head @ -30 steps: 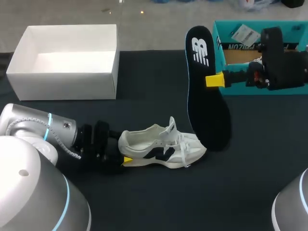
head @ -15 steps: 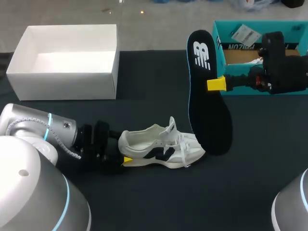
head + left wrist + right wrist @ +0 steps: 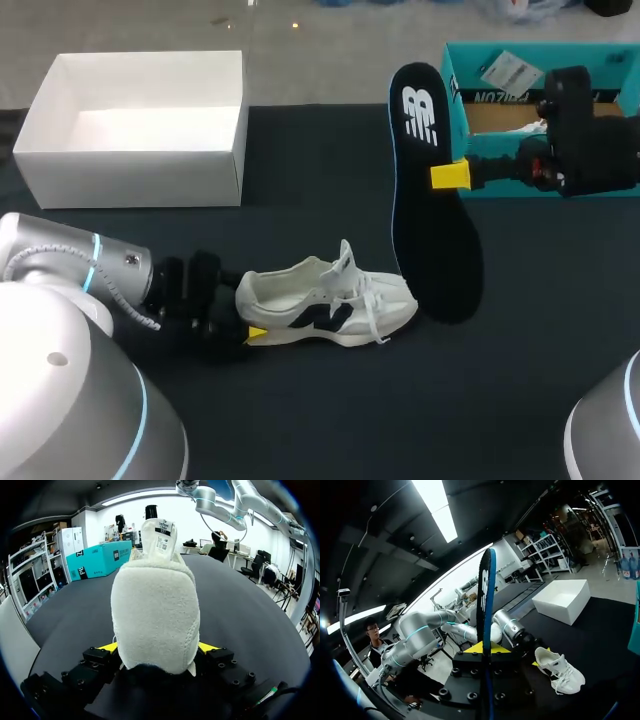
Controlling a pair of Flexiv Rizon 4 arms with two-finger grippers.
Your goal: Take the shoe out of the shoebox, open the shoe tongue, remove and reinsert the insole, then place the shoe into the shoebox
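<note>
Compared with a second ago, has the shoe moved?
Yes. The shoe, held in the left gripper, slid slightly left, toward the white box's side.

**Shoe on, insole held above a dark table**

The left gripper (image 3: 247, 312) clasps the heel of a white shoe (image 3: 325, 305) lying on the black table (image 3: 300, 410). The right gripper (image 3: 450, 173) pinches a black insole (image 3: 430, 235), near a teal shoebox (image 3: 470, 190). A white box (image 3: 140, 160) sits far left.

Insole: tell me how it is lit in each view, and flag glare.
Head view: insole dark on the dark table, only logo and rim stand out. Right wrist view: edge-on, ceiling lights glare near its tip. Left wrist view: shoe evenly lit; insole hard to discern.
</note>
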